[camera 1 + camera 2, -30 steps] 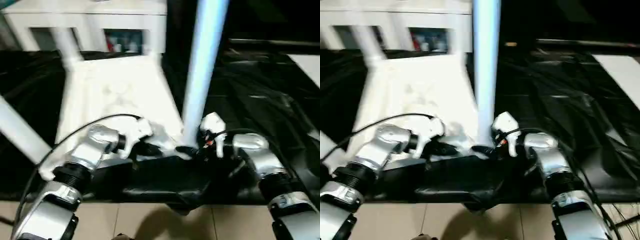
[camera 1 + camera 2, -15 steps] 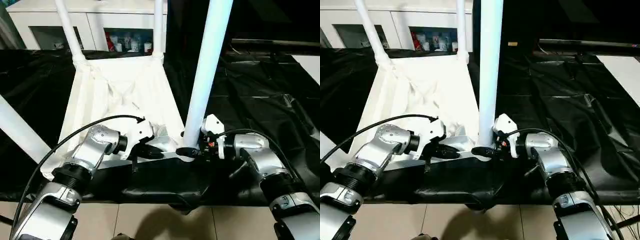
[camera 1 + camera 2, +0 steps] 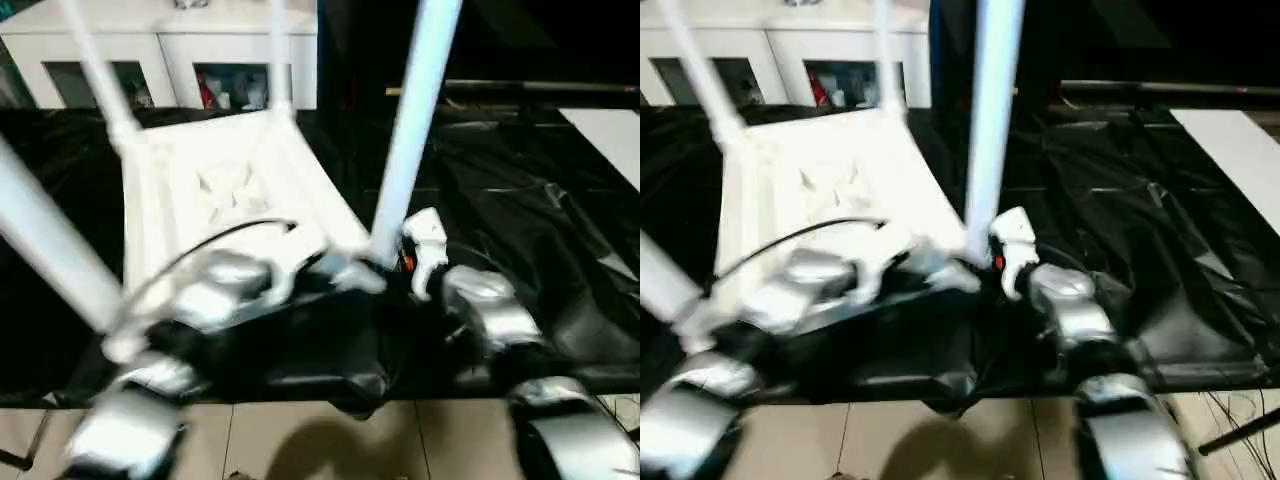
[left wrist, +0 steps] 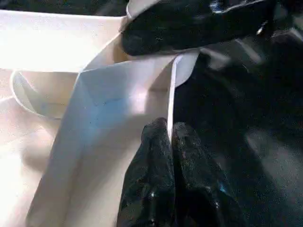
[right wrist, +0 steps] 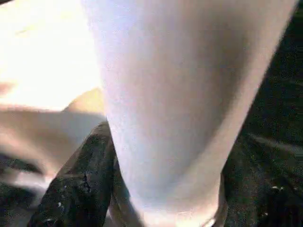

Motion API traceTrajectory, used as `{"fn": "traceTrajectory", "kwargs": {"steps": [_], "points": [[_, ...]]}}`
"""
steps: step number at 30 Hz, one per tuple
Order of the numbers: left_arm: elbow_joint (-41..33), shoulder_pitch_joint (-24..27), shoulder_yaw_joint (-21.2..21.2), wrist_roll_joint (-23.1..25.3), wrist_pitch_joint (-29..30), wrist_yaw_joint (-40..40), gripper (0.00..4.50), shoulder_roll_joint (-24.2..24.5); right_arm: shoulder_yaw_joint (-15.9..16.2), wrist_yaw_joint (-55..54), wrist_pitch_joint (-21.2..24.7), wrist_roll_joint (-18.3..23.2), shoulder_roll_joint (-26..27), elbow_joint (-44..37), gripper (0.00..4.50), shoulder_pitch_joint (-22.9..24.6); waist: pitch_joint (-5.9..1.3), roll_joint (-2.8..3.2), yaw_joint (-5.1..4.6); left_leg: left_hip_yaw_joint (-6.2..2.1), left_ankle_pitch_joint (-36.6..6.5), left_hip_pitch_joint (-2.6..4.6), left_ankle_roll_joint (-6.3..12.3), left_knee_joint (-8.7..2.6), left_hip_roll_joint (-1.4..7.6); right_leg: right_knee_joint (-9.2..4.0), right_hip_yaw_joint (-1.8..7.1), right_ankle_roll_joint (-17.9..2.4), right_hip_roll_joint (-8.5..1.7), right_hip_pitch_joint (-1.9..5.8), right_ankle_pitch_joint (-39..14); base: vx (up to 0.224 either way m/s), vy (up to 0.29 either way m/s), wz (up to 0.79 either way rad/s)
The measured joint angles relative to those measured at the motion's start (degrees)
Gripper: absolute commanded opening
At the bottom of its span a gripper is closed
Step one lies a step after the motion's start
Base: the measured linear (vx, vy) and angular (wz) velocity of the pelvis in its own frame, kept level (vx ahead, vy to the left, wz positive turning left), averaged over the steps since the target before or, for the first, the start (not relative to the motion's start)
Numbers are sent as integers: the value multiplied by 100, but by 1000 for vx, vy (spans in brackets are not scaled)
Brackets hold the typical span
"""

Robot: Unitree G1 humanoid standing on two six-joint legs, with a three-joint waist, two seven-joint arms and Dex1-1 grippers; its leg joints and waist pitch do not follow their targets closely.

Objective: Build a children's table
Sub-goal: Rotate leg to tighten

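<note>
Left eye view: the children's table (image 3: 225, 195) lies upside down on a surface draped in black sheeting (image 3: 520, 200), its white legs rising from the corners; the near right leg (image 3: 410, 130) stands tall in the middle of the picture, two thinner-looking far legs stand in front of a white cabinet (image 3: 160, 50), and a near left leg (image 3: 50, 250) slants off at the left edge. Both silver forearms reach in to the near edge of the tabletop, the picture being blurred there. Left wrist view: the left gripper (image 4: 171, 137) has its two black fingers pressed together, pinching the thin white rim of the tabletop (image 4: 118, 104). Right wrist view: the right gripper (image 5: 156, 189) stands wide around the foot of the near right leg, one black finger (image 5: 80, 184) lying against the tube's side.
</note>
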Motion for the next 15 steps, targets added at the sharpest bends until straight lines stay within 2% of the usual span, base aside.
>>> {"fn": "traceTrajectory", "kwargs": {"steps": [5, 9, 10, 11, 12, 14, 15], "points": [[448, -282, 38, 41, -39, 812, 0, -441, -252, -1327, -201, 8, 339, 457, 264, -294, -3, 5, 19, -7, 0, -7, 0, -2, -4, -2, 2, -22, -3, 1, 17, 0, 0, 0], [516, -322, 38, 104, -99, 929, 0, -532, -313, -1500, -292, -26, 369, 563, 264, -360, -11, 17, 30, -3, 0, -8, 0, -2, -6, -2, 0, -20, -5, 8, 18, 0, 0, 0], [511, -322, 38, 116, -113, 929, 0, -532, -346, -1437, -309, -26, 366, 563, 299, -359, -11, 18, 33, -3, 0, -8, 1, -3, -6, -4, -1, -19, -5, 8, 17, 0, 0, 0], [503, -322, 36, 127, -124, 927, 0, -531, -362, -1379, -329, -26, 356, 561, 299, -356, -11, 18, 34, -4, 0, -10, 1, -5, -5, -6, -3, -18, -5, 8, 17, 0, 0, 0], [502, -322, 36, 133, -144, 925, 0, -522, -377, -1272, -382, -15, 341, 560, 323, -341, -11, 18, 30, -4, 0, -12, 1, -6, -5, -7, -3, -17, -4, 5, 17, 0, 0, 0], [493, -317, 29, 136, -166, 892, 0, -491, -394, -1049, -455, 25, 302, 539, 339, -299, -11, 18, 25, -3, 0, -14, 1, -9, -5, -7, -3, -17, -4, 3, 17, 0, 0, 0], [490, -314, 35, 132, -189, 892, 0, -387, -368, -779, -518, 51, 309, 509, 345, -254, -8, 15, -8, -3, 0, -15, 1, -8, -5, -6, -4, -17, 0, -3, 18, 0, 0, 0]]}}
